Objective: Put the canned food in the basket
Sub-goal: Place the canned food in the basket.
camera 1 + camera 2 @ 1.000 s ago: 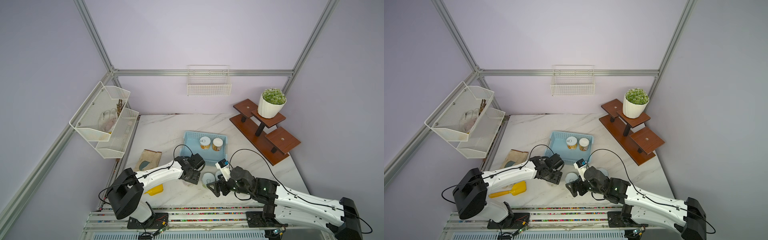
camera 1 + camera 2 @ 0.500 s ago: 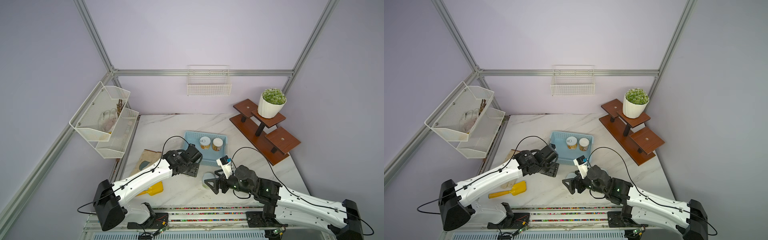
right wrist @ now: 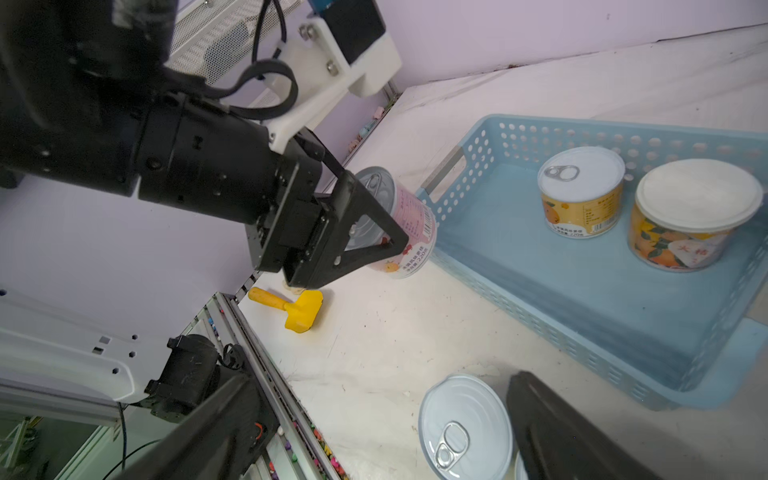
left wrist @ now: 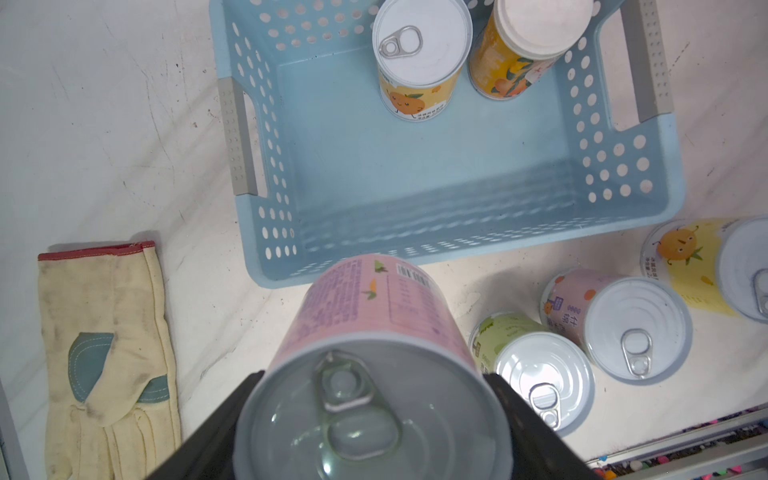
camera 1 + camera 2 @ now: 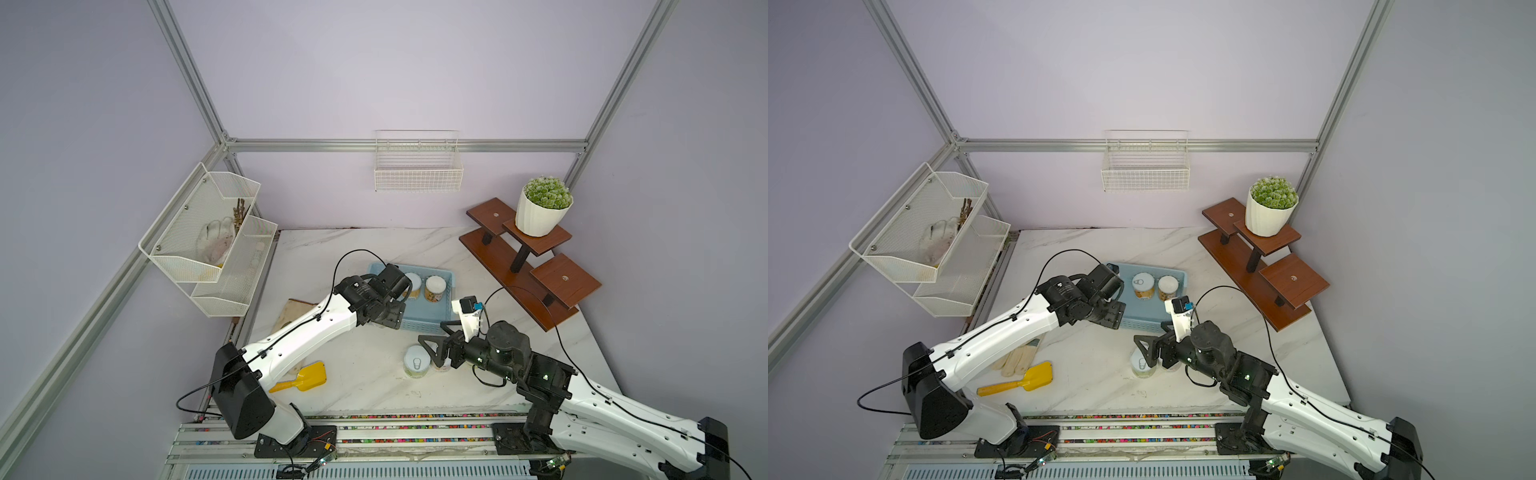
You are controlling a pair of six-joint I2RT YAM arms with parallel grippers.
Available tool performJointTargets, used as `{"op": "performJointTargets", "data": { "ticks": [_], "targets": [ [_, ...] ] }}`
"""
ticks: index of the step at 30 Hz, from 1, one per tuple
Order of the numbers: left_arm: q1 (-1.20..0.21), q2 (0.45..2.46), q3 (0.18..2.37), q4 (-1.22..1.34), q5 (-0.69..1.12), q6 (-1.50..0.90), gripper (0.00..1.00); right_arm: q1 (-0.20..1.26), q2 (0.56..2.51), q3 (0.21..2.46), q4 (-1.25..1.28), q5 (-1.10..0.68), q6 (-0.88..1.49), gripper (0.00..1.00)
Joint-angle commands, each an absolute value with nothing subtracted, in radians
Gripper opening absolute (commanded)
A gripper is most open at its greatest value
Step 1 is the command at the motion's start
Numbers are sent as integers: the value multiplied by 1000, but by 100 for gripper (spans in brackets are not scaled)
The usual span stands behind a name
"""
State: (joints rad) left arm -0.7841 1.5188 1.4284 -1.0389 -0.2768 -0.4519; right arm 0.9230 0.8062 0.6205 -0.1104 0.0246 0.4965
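My left gripper (image 4: 372, 407) is shut on a pink-labelled can (image 4: 374, 316), held tilted in the air just outside the near left corner of the light blue basket (image 5: 419, 322); the right wrist view shows this can (image 3: 409, 220) too. Two yellow cans (image 5: 1143, 286) (image 5: 1168, 288) stand inside the basket. On the table before the basket are a green can (image 4: 540, 374), a lilac can (image 4: 631, 328) and a yellow can (image 4: 715, 266). My right gripper (image 3: 382, 380) hangs open high over them. In both top views it hides part of this group.
A dirty work glove (image 4: 104, 353) and a yellow scoop (image 5: 305, 378) lie left of the basket. A brown stepped stand (image 5: 515, 266) with a potted plant (image 5: 540, 212) fills the right rear. White mesh racks (image 5: 208, 241) hang left, a wire basket (image 5: 417, 166) on the back wall.
My left gripper has risen off the table with the pink can and moved back towards the basket. My right gripper has risen higher over the cans on the table.
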Motion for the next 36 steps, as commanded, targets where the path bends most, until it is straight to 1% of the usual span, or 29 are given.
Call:
{"op": "performJointTargets", "data": {
  "ticks": [1, 4, 11, 20, 22, 27, 36],
  "targets": [
    [-738, 1550, 1506, -979, -240, -383, 0, 843, 802, 647, -117, -56, 463, 100],
    [-707, 1602, 1555, -970, -233, -351, 0, 747, 833, 668, -122, -180, 448, 100],
    [-660, 1734, 1677, -959, -225, -281, 0, 619, 928, 711, -101, -334, 395, 100],
    [-613, 1847, 1715, -876, -215, -244, 0, 468, 1007, 724, -34, -495, 381, 100],
    [-606, 1873, 1726, -859, -210, -239, 0, 441, 1016, 720, -26, -500, 382, 100],
    [-590, 1941, 1779, -841, -214, -220, 0, 420, 1018, 719, -35, -420, 361, 100],
    [-545, 2030, 1849, -848, -219, -190, 0, 420, 991, 713, -70, -437, 333, 100]
  ]
}}
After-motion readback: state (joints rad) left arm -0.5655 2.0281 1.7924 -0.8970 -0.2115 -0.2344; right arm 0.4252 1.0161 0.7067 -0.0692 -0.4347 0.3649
